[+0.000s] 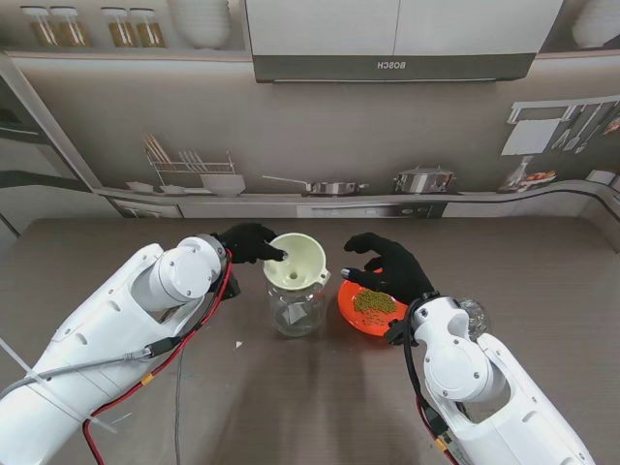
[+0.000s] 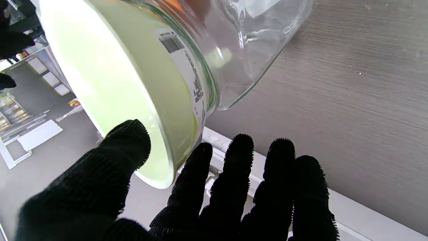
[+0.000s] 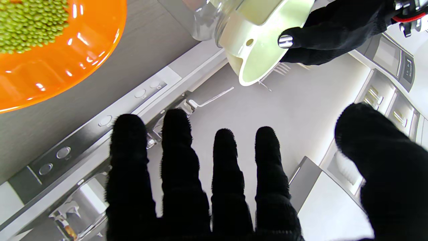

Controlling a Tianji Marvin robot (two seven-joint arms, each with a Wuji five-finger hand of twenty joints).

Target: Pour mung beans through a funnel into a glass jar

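Observation:
A pale cream funnel (image 1: 295, 260) sits in the mouth of a clear glass jar (image 1: 297, 312) at the table's middle. My left hand (image 1: 250, 240) is opening to let go of the funnel's rim at the left: its thumb (image 2: 110, 167) lies inside the rim (image 2: 110, 83) and its fingers (image 2: 240, 187) are spread outside the funnel. An orange bowl (image 1: 360, 320) of green mung beans (image 1: 373, 302) stands just right of the jar. My right hand (image 1: 387, 266) hovers open above the bowl's far edge, holding nothing. The right wrist view shows the bowl (image 3: 67, 63), funnel (image 3: 260, 50) and left hand (image 3: 334, 30).
A small clear glass object (image 1: 474, 315) lies on the grey-brown table (image 1: 542, 262) right of the bowl, partly behind my right wrist. A printed kitchen backdrop rises at the table's far edge. A red cable runs along my left arm.

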